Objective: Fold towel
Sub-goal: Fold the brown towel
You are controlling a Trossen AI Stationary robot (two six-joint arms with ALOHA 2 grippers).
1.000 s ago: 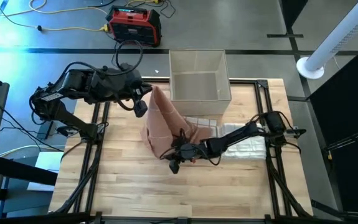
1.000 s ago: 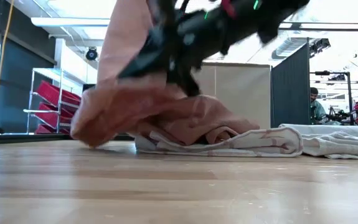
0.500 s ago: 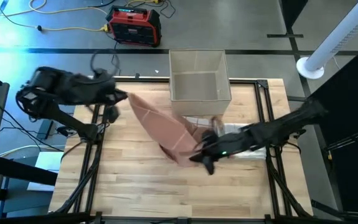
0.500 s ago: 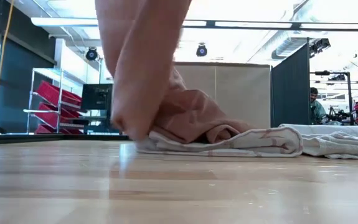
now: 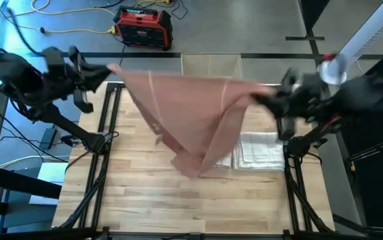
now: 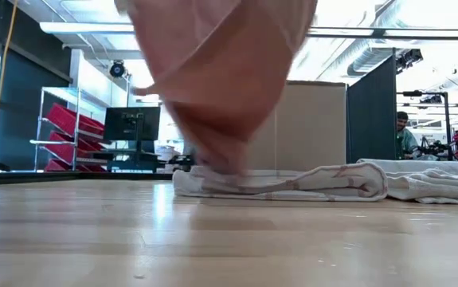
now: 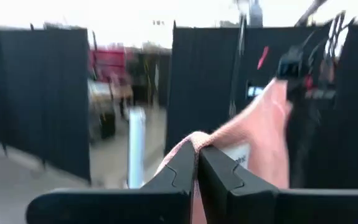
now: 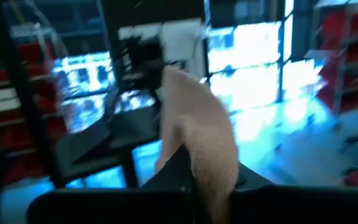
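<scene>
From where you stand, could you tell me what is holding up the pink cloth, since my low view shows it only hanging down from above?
Observer: Both arms hold it. The left gripper pinches one corner of the pink towel and the right gripper pinches the opposite corner, so it hangs spread between them over the table.
Operator: Are the left jaws truly shut on it?
Observer: Yes, the left wrist view shows the jaws closed with a fold of pink cloth between them.
Operator: Is there only one white towel by the pink one?
Observer: No, the high view shows two folded white towels side by side, beside its hanging tip.
</scene>
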